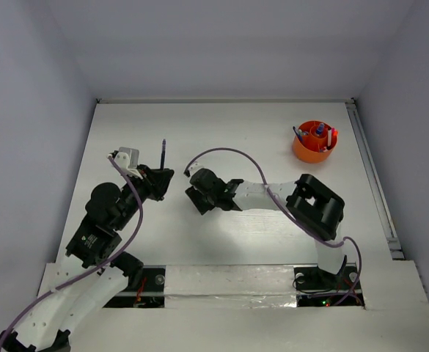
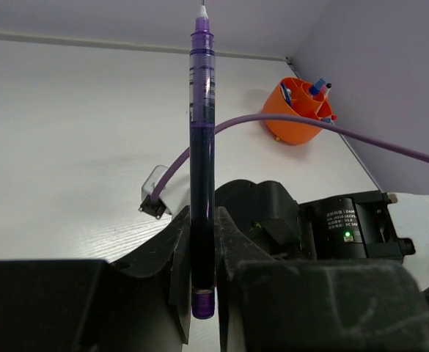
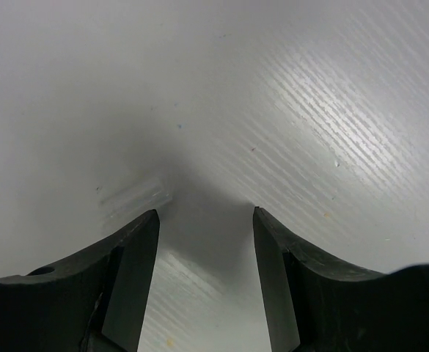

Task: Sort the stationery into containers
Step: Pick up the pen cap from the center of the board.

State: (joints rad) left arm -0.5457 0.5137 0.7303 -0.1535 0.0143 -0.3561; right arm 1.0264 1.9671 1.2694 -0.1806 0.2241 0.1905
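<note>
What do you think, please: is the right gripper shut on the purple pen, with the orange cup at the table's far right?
Not quite: the left gripper is shut on the purple pen, as the left wrist view shows; the right gripper is open and empty. The orange cup is indeed at the far right of the table.

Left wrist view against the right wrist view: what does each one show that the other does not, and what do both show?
Only the left wrist view: the left gripper shut on a purple pen, an orange cup with items inside, and a purple cable. Only the right wrist view: the right gripper open and empty, with a small clear piece near one fingertip. Both: the white table.
</note>
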